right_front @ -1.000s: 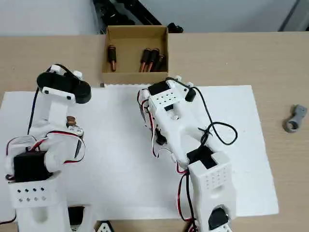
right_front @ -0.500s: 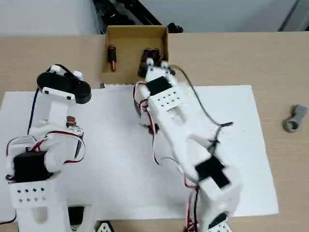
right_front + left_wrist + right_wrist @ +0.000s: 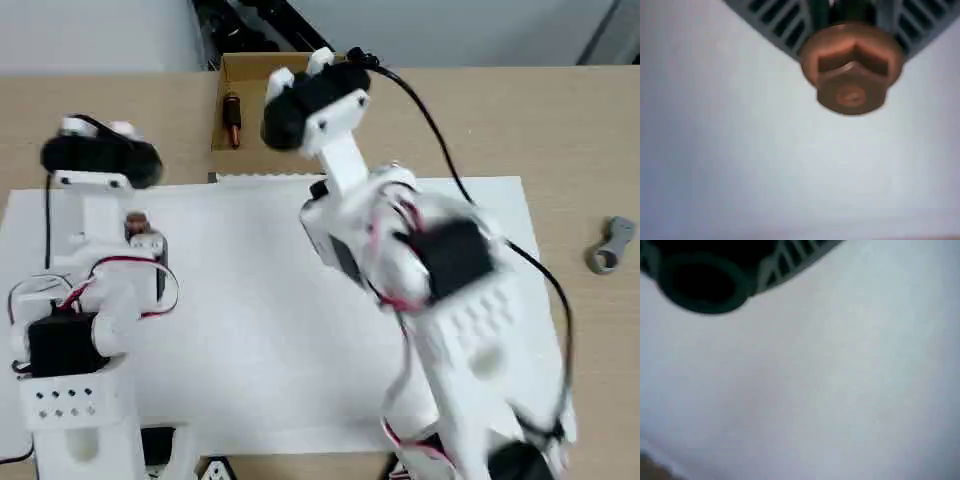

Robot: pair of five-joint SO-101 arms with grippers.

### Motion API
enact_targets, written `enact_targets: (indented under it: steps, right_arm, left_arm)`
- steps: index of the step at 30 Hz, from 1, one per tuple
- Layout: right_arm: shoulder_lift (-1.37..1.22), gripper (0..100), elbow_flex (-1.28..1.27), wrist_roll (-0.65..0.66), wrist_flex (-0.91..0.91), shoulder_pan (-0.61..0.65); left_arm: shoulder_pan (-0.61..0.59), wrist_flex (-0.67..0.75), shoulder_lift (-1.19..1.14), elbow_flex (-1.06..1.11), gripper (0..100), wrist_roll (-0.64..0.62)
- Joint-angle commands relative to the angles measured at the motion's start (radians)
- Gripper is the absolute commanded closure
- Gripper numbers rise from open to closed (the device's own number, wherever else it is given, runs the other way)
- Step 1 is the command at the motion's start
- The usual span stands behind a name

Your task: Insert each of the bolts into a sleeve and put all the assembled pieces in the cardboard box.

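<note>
High view: the right arm (image 3: 440, 260) has swung in the last second. It was low over the sheet (image 3: 250, 330) near the box (image 3: 243, 66), then reached over the box's right half, and now it is raised well above the box's near edge. It hides the pieces that showed there a moment ago. One assembled piece (image 3: 232, 118) lies in the left half, as before. The left arm (image 3: 95, 165) has shifted only a little, toward the far left. Its bolt (image 3: 135, 222) hangs copper-coloured over the left part of the sheet. A grey part (image 3: 612, 245) lies untouched on the bare table (image 3: 560, 120), well apart at the right.

Left wrist view: the left gripper (image 3: 850, 17) is pinching the bolt (image 3: 852, 75), with ribbed dark jaws on either side of it. The hex head points at the camera, above white sheet and not touching it.

Right wrist view: a black sleeve (image 3: 702, 304) shows end-on against one ribbed jaw of the right gripper (image 3: 740, 260), over the sheet. It looks pinched there, though I can make out only one jaw clearly.

To my eye this means the next pairing is under way. One arm holds a bolt and the other a sleeve, still well apart, so they have yet to be brought together and lined up. The box holds finished pieces, but this pair has not been joined.

No brand, label or writing is readable on the box, the arms or the parts.
</note>
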State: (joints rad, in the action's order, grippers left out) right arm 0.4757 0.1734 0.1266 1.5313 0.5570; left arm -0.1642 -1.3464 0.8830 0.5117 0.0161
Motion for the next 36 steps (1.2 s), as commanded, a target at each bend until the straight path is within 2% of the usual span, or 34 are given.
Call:
enact_targets:
  steps: [1, 4, 7, 12, 16, 19, 26, 30, 36]
  right_arm:
    - [0.166, 99.1, -0.075, 0.049, -0.005, 0.005]
    - [0.291, 99.1, -0.250, 0.049, -0.024, 0.010]
    - [0.433, 99.1, -0.460, 0.049, -0.153, 0.005]
    - [0.687, 99.2, -0.858, 0.040, -0.607, 0.012]
    - [0.831, 99.5, -1.145, -0.063, -0.995, 0.015]
    - [0.875, 99.5, -1.293, -0.133, -1.184, 0.050]
    - [0.881, 99.6, -1.464, -0.153, -1.319, 0.113]
    - [0.883, 99.6, -1.505, -0.155, -1.365, 0.110]
    - [0.881, 99.6, -1.567, -0.157, -1.428, 0.110]
  left_arm:
    - [0.006, 0.127, 0.021, -0.036, 100, -0.077]
    - [0.060, 0.229, 0.023, -0.042, 100, -0.107]
    - [0.147, 0.330, 0.023, -0.038, 100, -0.112]
    - [0.278, 0.457, 0.017, -0.036, 100, -0.112]
    - [0.353, 0.480, 0.017, -0.041, 100, -0.112]
    - [0.393, 0.480, 0.017, -0.044, 100, -0.112]
    - [0.479, 0.473, 0.017, -0.171, 100, -0.117]
    - [0.539, 0.440, 0.015, -0.186, 100, -0.198]
    - [0.549, 0.427, 0.014, -0.170, 100, -0.249]
